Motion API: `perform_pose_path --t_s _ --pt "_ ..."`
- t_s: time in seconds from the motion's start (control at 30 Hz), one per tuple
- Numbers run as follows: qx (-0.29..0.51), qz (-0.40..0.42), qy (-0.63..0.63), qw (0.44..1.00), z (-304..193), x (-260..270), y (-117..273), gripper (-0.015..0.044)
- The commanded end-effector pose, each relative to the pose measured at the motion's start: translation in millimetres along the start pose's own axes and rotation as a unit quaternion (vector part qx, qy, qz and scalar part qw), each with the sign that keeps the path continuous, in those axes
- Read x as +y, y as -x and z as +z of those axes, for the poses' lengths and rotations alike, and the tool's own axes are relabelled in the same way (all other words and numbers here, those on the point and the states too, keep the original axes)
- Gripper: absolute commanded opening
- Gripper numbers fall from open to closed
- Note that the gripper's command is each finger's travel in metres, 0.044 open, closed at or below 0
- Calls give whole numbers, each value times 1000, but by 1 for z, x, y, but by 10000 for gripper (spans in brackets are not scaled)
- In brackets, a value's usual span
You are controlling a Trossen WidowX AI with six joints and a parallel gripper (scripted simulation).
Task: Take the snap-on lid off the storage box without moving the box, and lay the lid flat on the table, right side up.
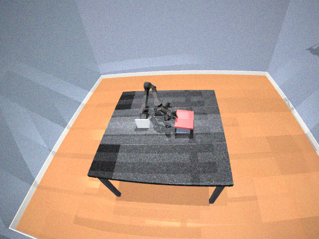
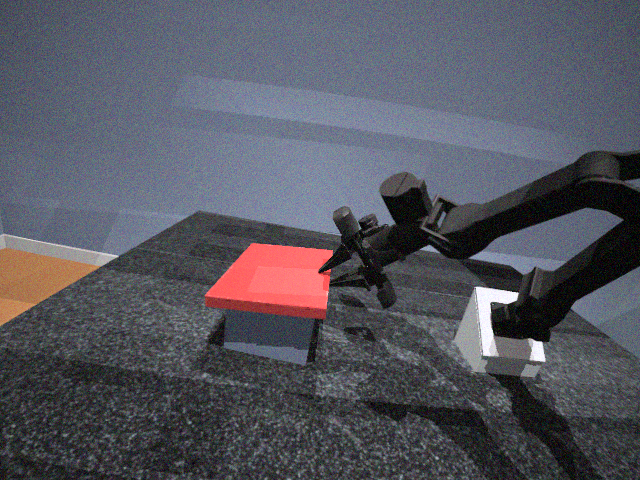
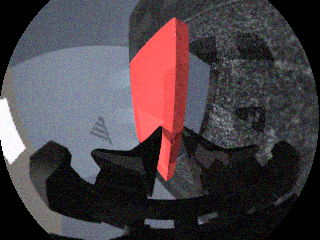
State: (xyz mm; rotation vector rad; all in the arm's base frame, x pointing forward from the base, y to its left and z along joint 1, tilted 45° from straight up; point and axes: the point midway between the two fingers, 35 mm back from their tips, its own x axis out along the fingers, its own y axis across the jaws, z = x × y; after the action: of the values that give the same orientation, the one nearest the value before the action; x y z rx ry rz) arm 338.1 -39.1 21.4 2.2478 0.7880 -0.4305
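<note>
The red lid [image 1: 184, 119] [image 2: 263, 281] [image 3: 155, 80] lies flat and right side up on top of the blue-grey storage box [image 1: 183, 130] [image 2: 268, 330] [image 3: 199, 92]. No gap shows between lid and box. The box stands on the dark table [image 1: 159, 164] [image 2: 155, 413] [image 3: 280, 85]. My gripper [image 1: 177, 116] [image 2: 325, 277] [image 3: 171, 129] is shut on the lid's edge on the arm's side, one finger over its top and the other under its rim. The lower fingertip is partly hidden by the lid in the exterior view.
A white block [image 1: 142, 123] [image 2: 467, 335] stands at the arm's base [image 2: 522, 320], on the arm's side of the box. The arm reaches across from it to the lid. The table's edges lie well out from the box.
</note>
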Motion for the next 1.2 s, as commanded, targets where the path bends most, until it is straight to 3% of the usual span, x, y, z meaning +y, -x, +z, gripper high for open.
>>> perform_pose_path --t_s 0.0,1.17 --pt "-1 1 -2 1000 0 1 0 0" --pt "-2 1 -1 1000 0 40 21 0"
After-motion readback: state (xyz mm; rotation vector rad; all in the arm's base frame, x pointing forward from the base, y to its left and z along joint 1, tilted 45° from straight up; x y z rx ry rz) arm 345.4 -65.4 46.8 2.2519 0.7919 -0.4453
